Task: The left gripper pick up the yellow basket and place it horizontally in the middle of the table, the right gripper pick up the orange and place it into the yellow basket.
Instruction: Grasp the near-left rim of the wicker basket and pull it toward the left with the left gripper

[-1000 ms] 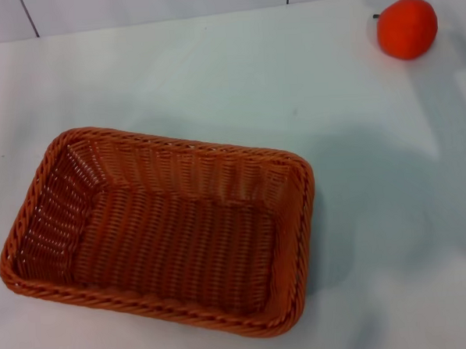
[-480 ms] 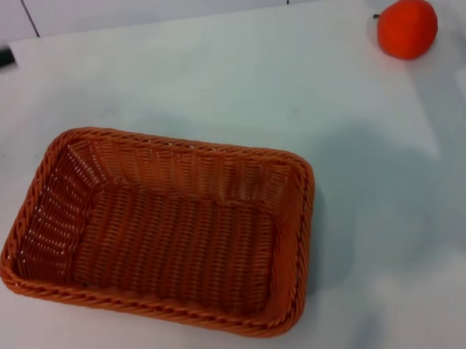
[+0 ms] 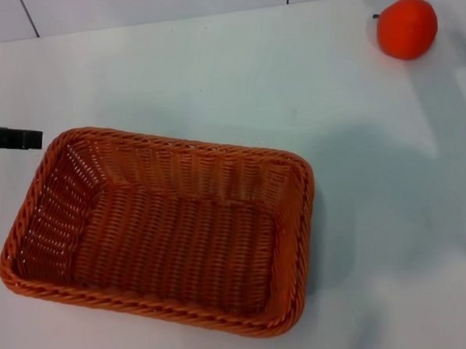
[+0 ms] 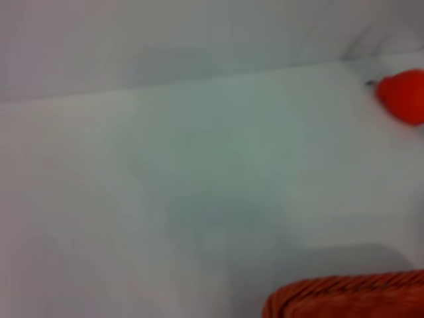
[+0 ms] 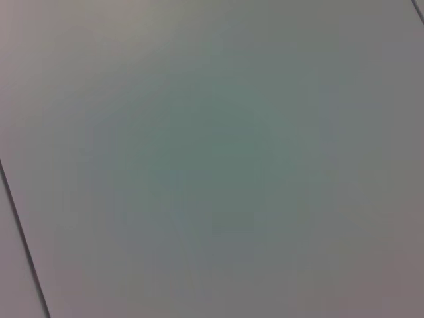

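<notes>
The yellow basket (image 3: 162, 229), an orange-brown woven wicker basket, sits empty on the white table (image 3: 212, 74) at the front left, slightly skewed. The tip of my left gripper (image 3: 12, 138) shows at the left edge of the head view, just beside the basket's far left corner. The basket's rim shows in the left wrist view (image 4: 344, 298). The orange (image 3: 407, 28) lies at the far right of the table, apart from the basket; it also shows in the left wrist view (image 4: 404, 96). My right gripper is out of view.
A wall with tile seams (image 3: 29, 17) runs behind the table's far edge. The right wrist view shows only plain white surface with a dark seam (image 5: 23, 232).
My left gripper has come in from the left edge, dropping from the far left corner towards the basket's far left corner. The basket and orange have not moved.
</notes>
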Action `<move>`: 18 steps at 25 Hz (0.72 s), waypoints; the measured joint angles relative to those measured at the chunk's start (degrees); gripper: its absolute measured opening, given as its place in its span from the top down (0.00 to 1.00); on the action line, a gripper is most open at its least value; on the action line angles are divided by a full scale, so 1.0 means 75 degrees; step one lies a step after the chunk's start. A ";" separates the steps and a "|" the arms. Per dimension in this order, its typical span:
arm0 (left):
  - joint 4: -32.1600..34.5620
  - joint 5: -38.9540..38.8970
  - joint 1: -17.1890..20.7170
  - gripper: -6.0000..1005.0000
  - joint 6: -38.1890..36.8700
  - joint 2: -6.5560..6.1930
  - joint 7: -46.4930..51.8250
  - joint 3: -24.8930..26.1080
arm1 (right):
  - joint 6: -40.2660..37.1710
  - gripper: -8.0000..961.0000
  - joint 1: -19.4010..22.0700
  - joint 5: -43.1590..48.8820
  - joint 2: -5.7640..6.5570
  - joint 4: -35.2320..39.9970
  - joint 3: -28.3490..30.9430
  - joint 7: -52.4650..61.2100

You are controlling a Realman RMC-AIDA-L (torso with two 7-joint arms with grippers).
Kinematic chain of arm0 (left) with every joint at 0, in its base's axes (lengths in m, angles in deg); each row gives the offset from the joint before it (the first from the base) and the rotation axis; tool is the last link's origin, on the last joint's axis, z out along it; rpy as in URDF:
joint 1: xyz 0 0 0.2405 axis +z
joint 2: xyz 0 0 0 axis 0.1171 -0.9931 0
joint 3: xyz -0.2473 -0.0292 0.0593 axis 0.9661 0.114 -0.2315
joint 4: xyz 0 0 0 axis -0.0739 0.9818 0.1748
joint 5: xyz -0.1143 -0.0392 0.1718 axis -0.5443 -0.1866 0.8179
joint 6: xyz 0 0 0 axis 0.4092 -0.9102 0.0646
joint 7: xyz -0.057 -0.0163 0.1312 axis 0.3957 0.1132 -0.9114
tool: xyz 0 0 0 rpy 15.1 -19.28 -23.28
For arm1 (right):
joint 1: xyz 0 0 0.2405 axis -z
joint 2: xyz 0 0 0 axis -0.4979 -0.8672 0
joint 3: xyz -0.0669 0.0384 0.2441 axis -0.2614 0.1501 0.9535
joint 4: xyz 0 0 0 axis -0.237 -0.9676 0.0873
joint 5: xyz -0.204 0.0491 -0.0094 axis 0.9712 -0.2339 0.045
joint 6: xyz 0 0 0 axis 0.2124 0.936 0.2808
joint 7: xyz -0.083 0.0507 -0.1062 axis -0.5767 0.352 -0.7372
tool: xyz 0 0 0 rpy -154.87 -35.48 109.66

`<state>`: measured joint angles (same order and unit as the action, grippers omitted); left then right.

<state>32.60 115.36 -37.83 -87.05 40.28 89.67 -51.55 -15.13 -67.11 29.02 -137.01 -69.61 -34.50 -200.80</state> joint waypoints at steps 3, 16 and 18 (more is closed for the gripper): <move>0.0168 0.0518 -0.0117 0.29 -0.0058 0.0122 0.0266 -0.0035 | 0.0049 0.02 0.0025 0.0000 -0.0008 -0.0007 0.0000 0.0000; -0.0276 0.1645 -0.0567 0.29 -0.0389 0.0330 0.0850 -0.0250 | 0.0368 0.02 -0.0042 0.0000 -0.0008 -0.0009 0.0000 0.0000; -0.0399 0.1745 -0.0598 0.29 -0.0375 0.0338 0.0852 -0.0305 | 0.0383 0.02 -0.0057 0.0000 -0.0009 0.0001 0.0000 0.0000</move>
<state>29.61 128.44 -42.31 -89.86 42.82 96.06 -53.83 -12.26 -67.54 29.02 -137.07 -69.59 -34.51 -200.80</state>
